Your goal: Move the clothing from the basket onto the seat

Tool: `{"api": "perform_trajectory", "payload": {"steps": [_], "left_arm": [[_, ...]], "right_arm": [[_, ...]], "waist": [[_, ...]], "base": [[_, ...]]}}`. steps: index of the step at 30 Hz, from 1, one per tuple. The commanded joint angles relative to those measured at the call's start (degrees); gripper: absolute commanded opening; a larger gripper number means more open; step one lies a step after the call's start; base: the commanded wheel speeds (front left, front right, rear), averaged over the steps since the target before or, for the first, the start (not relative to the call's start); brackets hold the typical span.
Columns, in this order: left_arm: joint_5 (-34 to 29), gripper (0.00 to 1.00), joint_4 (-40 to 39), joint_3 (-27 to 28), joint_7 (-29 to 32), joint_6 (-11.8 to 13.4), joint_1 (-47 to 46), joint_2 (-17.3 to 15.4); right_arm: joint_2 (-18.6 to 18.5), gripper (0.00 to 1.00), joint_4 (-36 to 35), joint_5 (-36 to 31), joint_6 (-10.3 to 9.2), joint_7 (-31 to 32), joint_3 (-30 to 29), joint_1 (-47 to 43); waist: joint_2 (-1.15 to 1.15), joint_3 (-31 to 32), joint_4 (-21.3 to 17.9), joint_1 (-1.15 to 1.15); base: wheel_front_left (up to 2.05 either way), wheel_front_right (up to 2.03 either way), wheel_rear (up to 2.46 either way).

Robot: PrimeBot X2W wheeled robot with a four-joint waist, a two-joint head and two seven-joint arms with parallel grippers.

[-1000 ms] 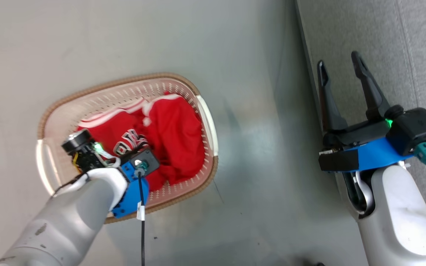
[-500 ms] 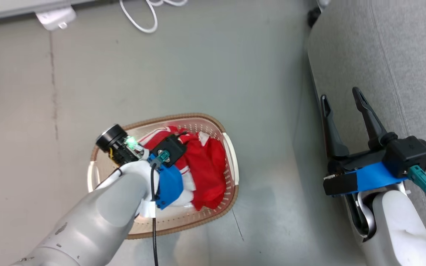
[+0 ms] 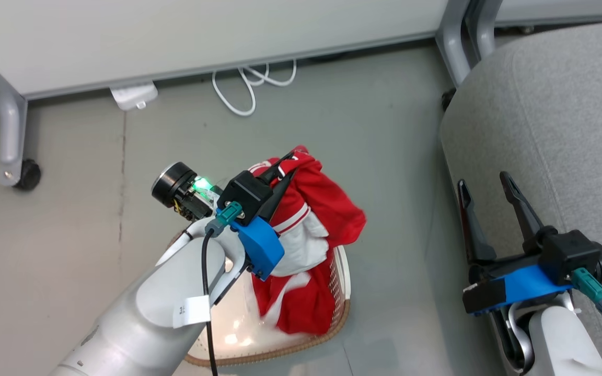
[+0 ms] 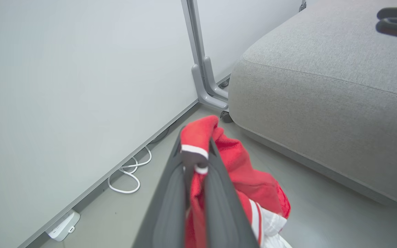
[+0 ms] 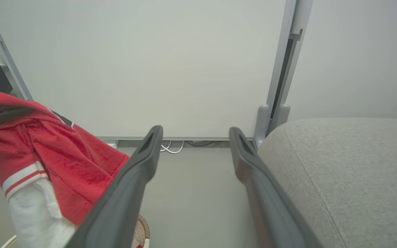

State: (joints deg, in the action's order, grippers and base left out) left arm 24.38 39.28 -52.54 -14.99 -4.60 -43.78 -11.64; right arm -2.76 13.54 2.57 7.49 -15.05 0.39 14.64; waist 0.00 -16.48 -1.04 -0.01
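Centre frame: left gripper (image 3: 289, 163) clamps the clothing (image 3: 332, 209), lower folds hanging into the basket (image 3: 301, 349); a snag may loosen the pinch. Lower right: right gripper (image 3: 483, 181) stands wide, empty.

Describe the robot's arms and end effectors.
The left arm and right arm have pale grey shells, blue wrist brackets, black housings and teal plugs. The left end effector and right end effector each have two long dark fingers. A white tag marks the left arm's black cable.
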Motion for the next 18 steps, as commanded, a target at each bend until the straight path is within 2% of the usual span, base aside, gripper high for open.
{"api": "perform_trajectory", "payload": {"steps": [1, 10, 18], "left_arm": [[-0.3, 0.00, -0.7, 0.8, -0.3, -0.1, 0.6, 0.1], [-3.8, 0.00, -6.3, 5.5, -0.3, -1.0, 1.9, 2.6], [-5.7, 0.00, -8.1, 6.2, -0.3, -1.9, 2.2, 3.8]], "right_arm": [[-0.2, 1.00, 0.1, -0.1, 0.01, -0.2, -0.1, -1.0], [-0.2, 1.00, 0.9, -0.2, 0.01, -0.2, -0.5, -4.6], [-0.3, 1.00, 1.4, 0.4, 0.01, -0.2, -0.7, -7.2]], "waist": [[0.00, 2.0, 0.2, 0.01], [0.00, 8.7, 1.1, 0.01], [0.00, 12.4, 1.7, 0.01]], "base": [[0.00, 0.00, 0.00], [0.00, 0.00, 0.00], [0.00, 0.00, 0.00]]}}
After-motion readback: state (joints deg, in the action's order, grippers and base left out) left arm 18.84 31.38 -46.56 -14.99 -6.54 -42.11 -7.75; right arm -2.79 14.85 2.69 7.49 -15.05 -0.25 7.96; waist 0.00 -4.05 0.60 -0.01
